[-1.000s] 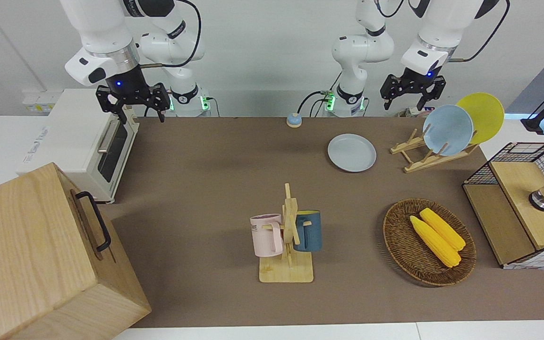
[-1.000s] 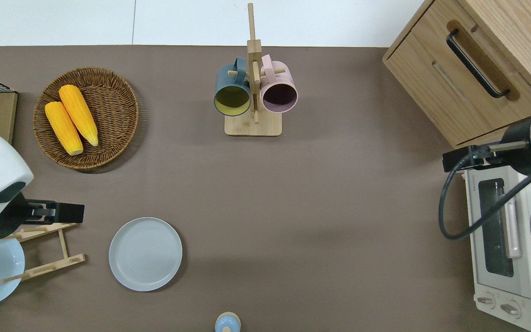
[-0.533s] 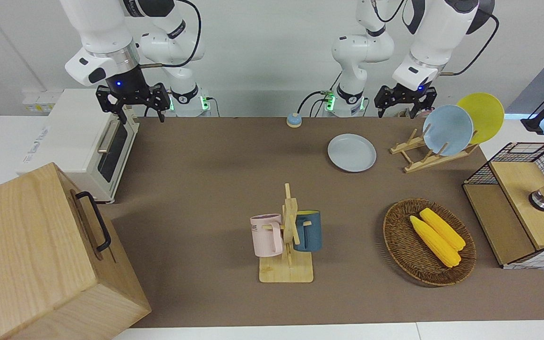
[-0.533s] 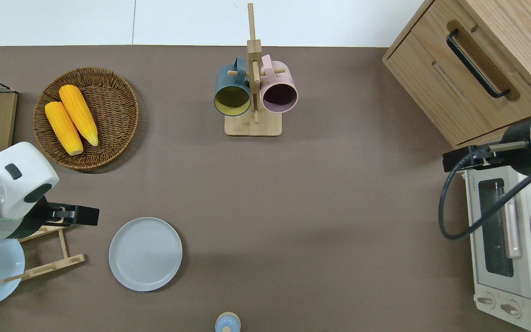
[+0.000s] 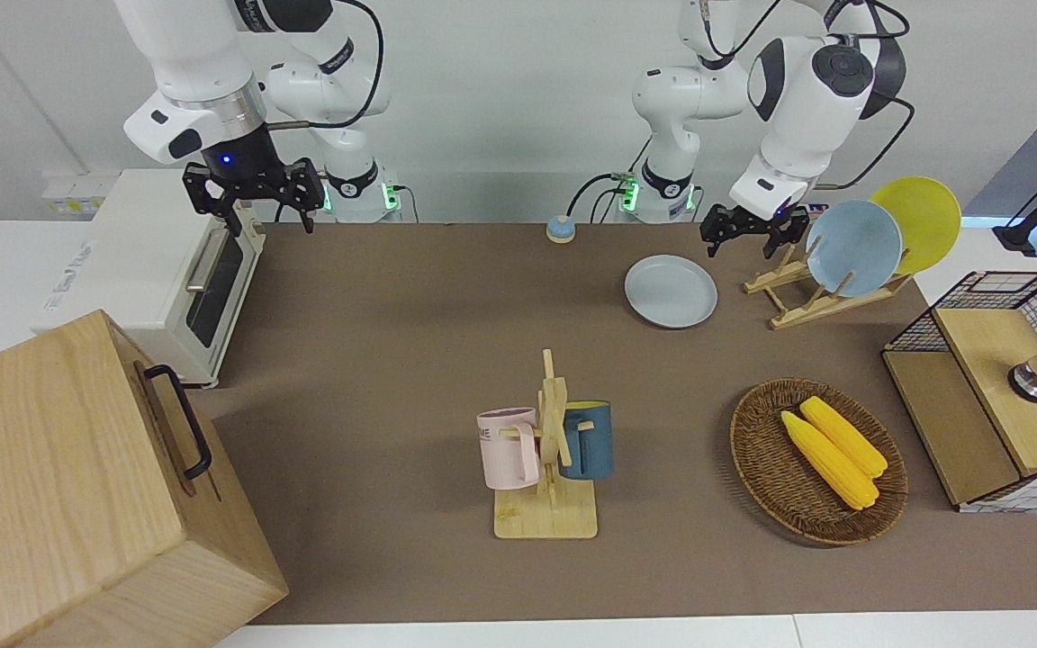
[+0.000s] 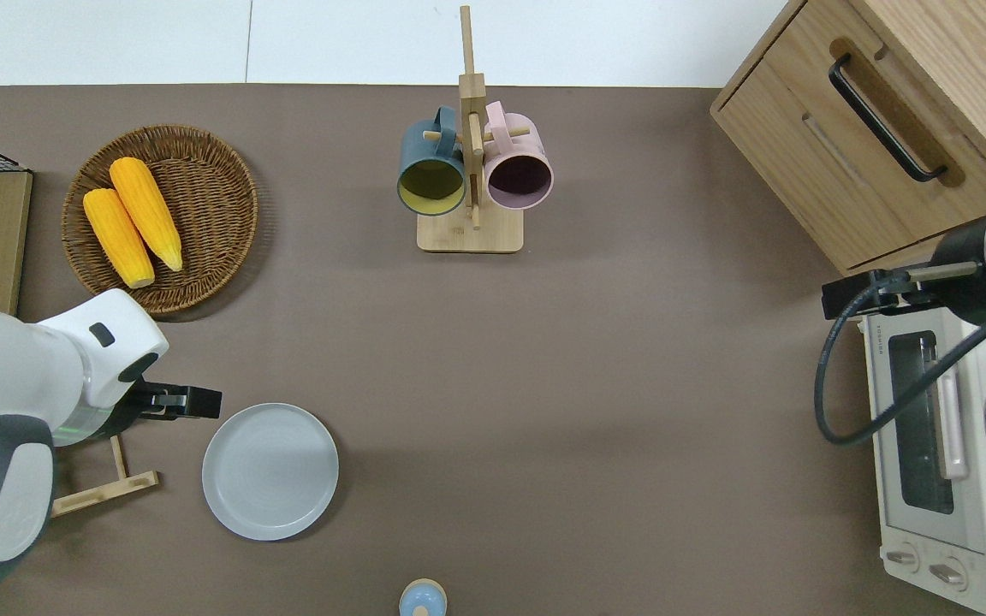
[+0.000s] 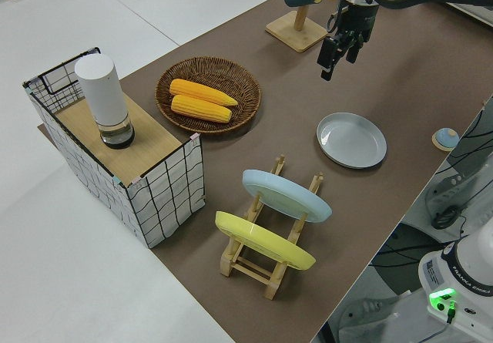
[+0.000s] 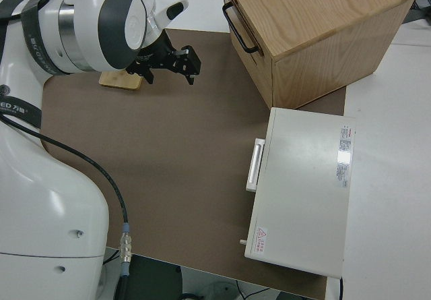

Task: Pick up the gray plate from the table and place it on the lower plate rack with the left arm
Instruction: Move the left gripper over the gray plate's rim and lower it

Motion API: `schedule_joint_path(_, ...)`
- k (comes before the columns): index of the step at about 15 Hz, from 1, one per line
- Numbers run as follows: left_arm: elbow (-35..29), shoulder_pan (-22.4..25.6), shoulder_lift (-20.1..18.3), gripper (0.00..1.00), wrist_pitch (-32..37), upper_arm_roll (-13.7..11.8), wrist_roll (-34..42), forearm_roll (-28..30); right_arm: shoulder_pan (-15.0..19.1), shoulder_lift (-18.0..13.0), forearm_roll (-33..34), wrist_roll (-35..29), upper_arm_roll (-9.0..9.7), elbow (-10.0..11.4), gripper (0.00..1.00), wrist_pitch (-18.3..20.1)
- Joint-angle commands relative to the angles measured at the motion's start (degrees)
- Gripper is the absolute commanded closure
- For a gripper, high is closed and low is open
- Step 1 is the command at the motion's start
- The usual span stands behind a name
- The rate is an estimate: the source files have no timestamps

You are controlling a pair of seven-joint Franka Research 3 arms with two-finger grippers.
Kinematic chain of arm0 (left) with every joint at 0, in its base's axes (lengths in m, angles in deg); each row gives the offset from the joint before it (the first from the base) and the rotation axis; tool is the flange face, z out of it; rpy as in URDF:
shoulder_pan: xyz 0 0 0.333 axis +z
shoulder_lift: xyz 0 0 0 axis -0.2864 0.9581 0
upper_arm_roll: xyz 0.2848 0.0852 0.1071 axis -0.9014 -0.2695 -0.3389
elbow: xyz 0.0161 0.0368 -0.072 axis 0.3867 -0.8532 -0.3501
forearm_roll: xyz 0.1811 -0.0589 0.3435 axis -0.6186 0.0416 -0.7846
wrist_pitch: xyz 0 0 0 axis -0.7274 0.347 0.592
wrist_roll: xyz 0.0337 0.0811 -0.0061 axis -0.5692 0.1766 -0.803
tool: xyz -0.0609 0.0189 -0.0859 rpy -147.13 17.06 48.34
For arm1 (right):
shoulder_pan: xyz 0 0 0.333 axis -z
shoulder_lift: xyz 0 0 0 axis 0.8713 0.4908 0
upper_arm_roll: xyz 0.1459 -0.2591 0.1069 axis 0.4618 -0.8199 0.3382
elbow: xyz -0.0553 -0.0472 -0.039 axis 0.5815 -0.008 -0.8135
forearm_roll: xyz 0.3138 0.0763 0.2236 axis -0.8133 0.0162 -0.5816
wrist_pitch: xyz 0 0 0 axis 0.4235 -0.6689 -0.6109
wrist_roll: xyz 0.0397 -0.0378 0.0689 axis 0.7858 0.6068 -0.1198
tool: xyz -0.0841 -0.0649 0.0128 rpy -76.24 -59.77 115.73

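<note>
The left gripper (image 6: 202, 402) has swung off the wooden plate rack (image 6: 103, 492) over the last second and now hangs over bare table just beside the rim of the gray plate (image 6: 270, 471). A second ago it was above the rack's rails; half a second ago it had crept toward the plate; now only a sliver of table shows between it and the rim in the overhead view. That reads as the approach leg of the pick, nearly finished sideways. The front view shows the left gripper (image 5: 751, 225) well clear of the tabletop, so a descent is, I'd judge, what comes next.

Its fingers are spread, nothing between them, as the left side view shows (image 7: 337, 48).

The gray plate itself hasn't budged: it lies flat on the table, close below the gripper and toward the right arm's end from it, untouched. The rack sits on the gripper's opposite flank. It carries a light blue plate (image 5: 853, 247) and a yellow plate (image 5: 919, 220) leaning in its upper slots, while its lowest slot looks free to take the gray one (image 7: 269, 177).

The right gripper (image 5: 253, 191) is parked, fingers apart.

A flat plate gives little to grab, so the rim is the likely target.
</note>
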Motion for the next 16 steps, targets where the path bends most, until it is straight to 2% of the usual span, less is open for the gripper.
schedule_joint_path(1, -6.91, -0.74, -1.10, 0.00, -6.33, -0.36, 0.16, -1.83, 1.28, 0.54, 0.17, -0.75, 1.18, -1.23, 0.017, 0.92)
schedule_joint_path(3, -9.81, -0.75, -1.02, 0.00, -9.67, -0.36, 2.18, -2.71, 1.28, 0.54, 0.17, -0.75, 1.18, -1.23, 0.017, 0.92)
schedule_joint_path(10, -16.76, -1.19, 0.57, 0.00, -18.73, 0.07, 2.45, -5.97, 1.28, 0.54, 0.17, -0.75, 1.18, -1.14, 0.017, 0.92)
schedule_joint_path(16, -18.43, -1.19, 6.09, 0.00, -24.44, 0.34, 2.71, -6.85, 1.28, 0.54, 0.17, -0.75, 1.18, -1.14, 0.017, 0.92)
